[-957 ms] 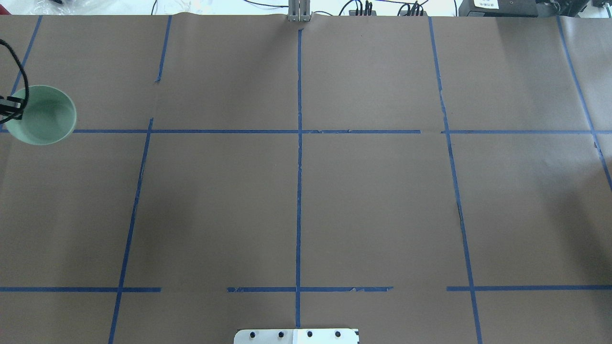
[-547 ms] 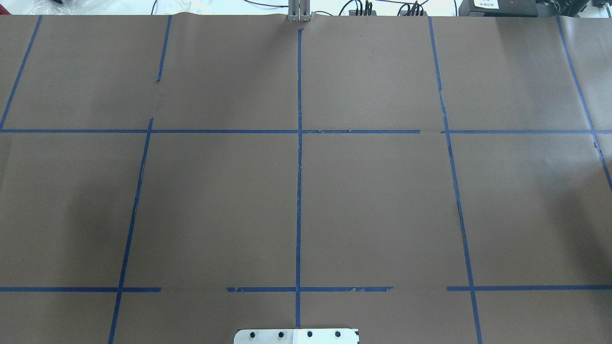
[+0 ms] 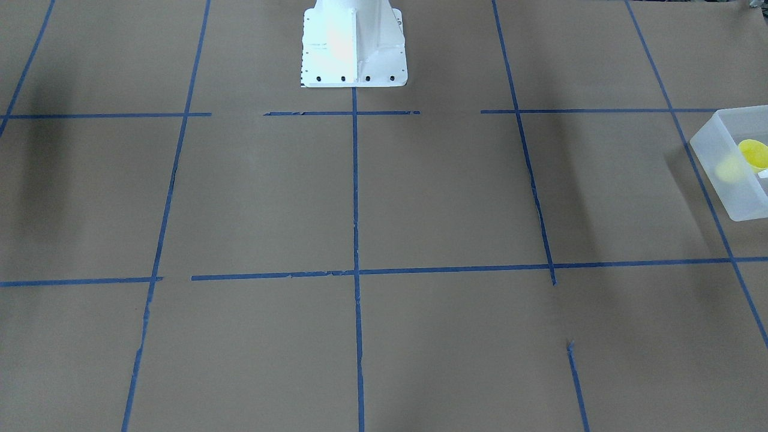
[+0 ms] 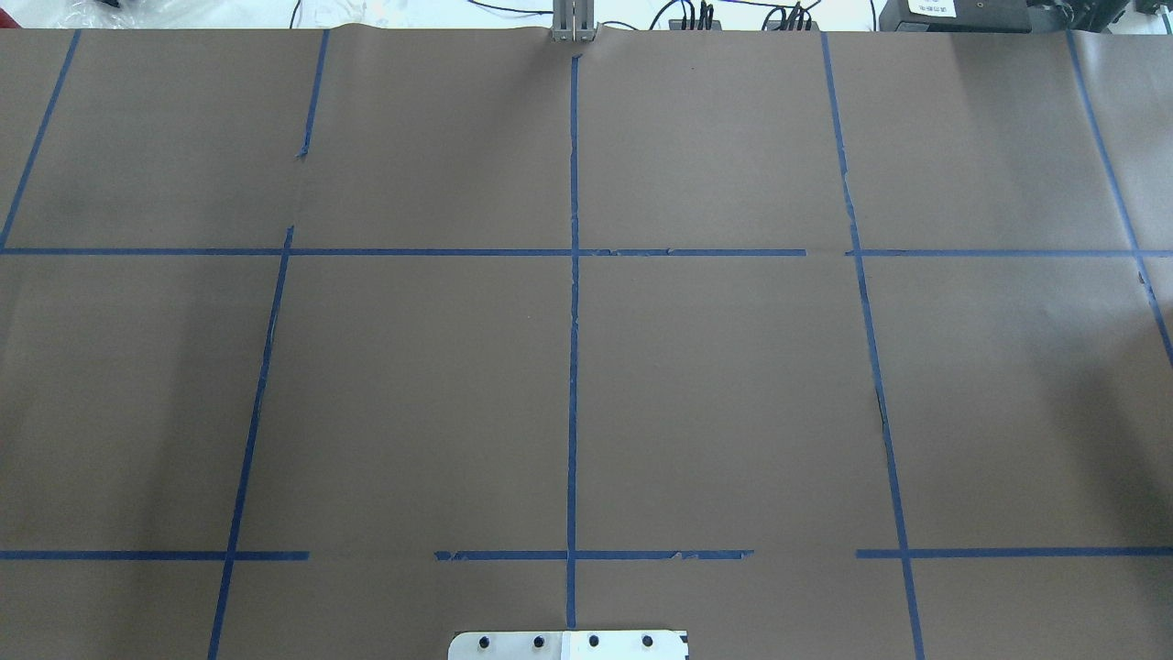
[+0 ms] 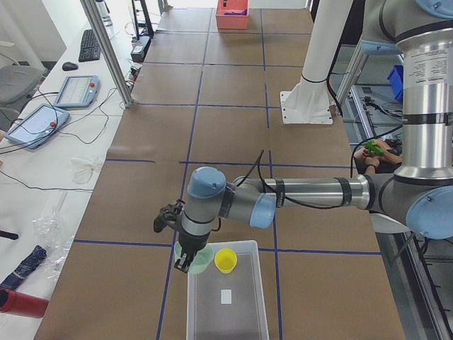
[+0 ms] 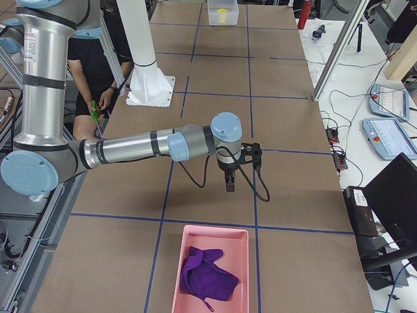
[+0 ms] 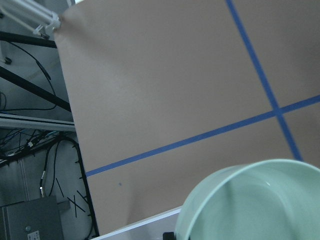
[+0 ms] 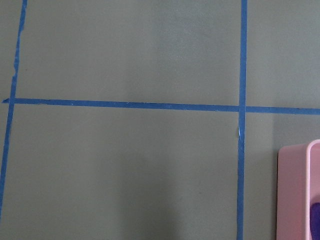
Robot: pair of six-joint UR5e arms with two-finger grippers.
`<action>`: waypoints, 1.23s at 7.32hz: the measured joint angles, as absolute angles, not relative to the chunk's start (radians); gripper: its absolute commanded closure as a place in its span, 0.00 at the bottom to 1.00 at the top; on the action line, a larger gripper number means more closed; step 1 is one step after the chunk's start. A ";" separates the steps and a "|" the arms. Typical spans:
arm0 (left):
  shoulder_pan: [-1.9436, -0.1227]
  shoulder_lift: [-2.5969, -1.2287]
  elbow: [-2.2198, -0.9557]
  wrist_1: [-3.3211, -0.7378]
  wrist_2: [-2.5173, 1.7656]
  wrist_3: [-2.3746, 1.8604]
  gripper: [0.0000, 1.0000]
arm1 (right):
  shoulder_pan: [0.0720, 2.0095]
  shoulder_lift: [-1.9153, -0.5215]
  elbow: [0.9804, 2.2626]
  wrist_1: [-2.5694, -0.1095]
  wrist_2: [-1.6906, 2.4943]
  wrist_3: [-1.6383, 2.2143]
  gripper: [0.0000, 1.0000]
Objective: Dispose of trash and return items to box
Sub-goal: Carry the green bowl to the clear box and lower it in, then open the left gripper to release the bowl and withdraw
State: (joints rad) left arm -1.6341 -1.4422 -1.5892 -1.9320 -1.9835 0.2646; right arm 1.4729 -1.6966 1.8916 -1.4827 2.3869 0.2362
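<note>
In the exterior left view my left gripper holds a mint green bowl by its rim over the far end of the frosted white box. The bowl fills the lower right of the left wrist view, just above the box's rim. A small yellow cup stands inside the box, next to the bowl. The box and cup also show at the right edge of the front-facing view. My right gripper hangs above bare table; I cannot tell whether it is open or shut.
A pink bin with a purple cloth in it lies near the right gripper; its corner shows in the right wrist view. A small white piece lies in the box. The robot's base stands mid-table.
One second ago the left gripper and the mint bowl showed at the overhead view's left edge. They moved out of that view to the left and stay out of it.
</note>
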 measured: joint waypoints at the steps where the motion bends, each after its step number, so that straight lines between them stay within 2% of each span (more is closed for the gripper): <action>1: -1.652 -1.408 -1.516 -2.038 -1.981 0.297 1.00 | 1.473 -1.697 1.893 -1.482 2.387 0.236 0.00; 2: -1.659 -1.382 -1.465 -2.108 -1.977 0.309 1.00 | 1.473 -1.697 1.895 -1.482 2.388 0.236 0.00; 3: -1.662 -1.365 -1.434 -2.144 -1.973 0.314 0.93 | 1.474 -1.697 1.897 -1.482 2.388 0.236 0.00; 4: -1.662 -1.355 -1.414 -2.162 -1.972 0.315 0.25 | 1.474 -1.697 1.898 -1.482 2.388 0.236 0.00; 5: -1.663 -1.350 -1.402 -2.170 -1.972 0.316 0.00 | 1.474 -1.697 1.898 -1.482 2.388 0.236 0.00; 9: -1.661 -1.361 -1.402 -2.175 -1.977 0.292 0.00 | 1.474 -1.697 1.898 -1.482 2.388 0.236 0.00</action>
